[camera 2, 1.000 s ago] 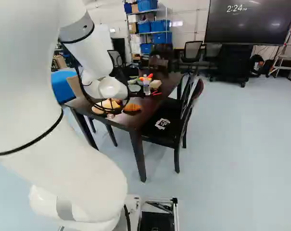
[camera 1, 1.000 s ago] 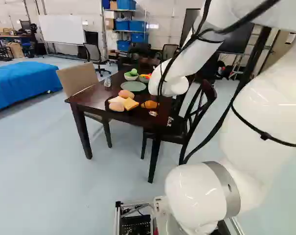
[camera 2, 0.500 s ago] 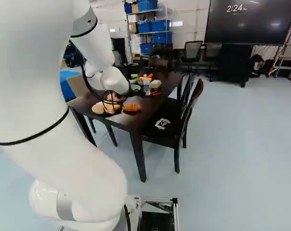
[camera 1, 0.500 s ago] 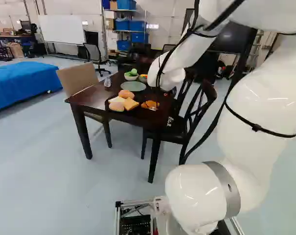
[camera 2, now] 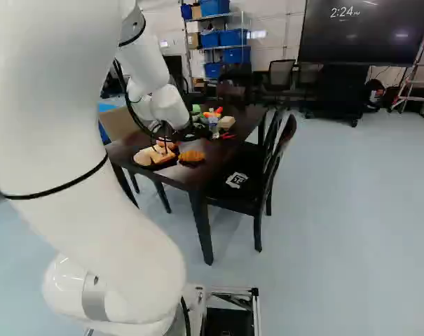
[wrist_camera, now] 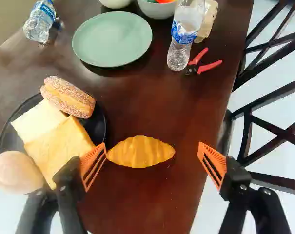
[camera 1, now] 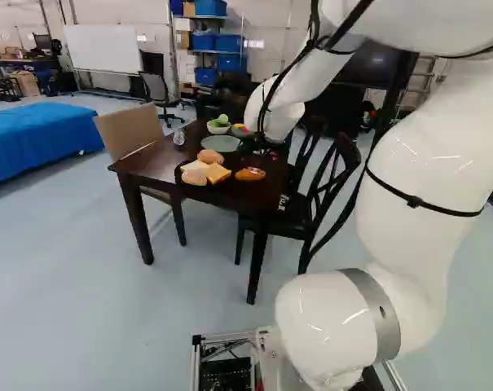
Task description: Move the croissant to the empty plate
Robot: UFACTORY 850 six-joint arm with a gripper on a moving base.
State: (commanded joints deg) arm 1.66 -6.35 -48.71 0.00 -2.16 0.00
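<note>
Eyeing the ridged golden croissant (wrist_camera: 141,152) on the dark wooden counter (wrist_camera: 147,200), my black hand (wrist_camera: 152,145) hangs open above it.
I'm favouring a wrist turn, to pinch the pastry's middle clear of the round black plate (wrist_camera: 97,127).

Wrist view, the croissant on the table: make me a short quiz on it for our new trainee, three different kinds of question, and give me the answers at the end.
1. Multiple choice: What lies on the green plate?
A) A croissant
B) Nothing
C) A slice of bread

2. True or false: The gripper stands open, with no food gripped between its fingers.

3. Fill in the missing word: The croissant lies directly on the ____, beside the black plate that holds the bread.

Key: 1 B; 2 true; 3 table.
</note>
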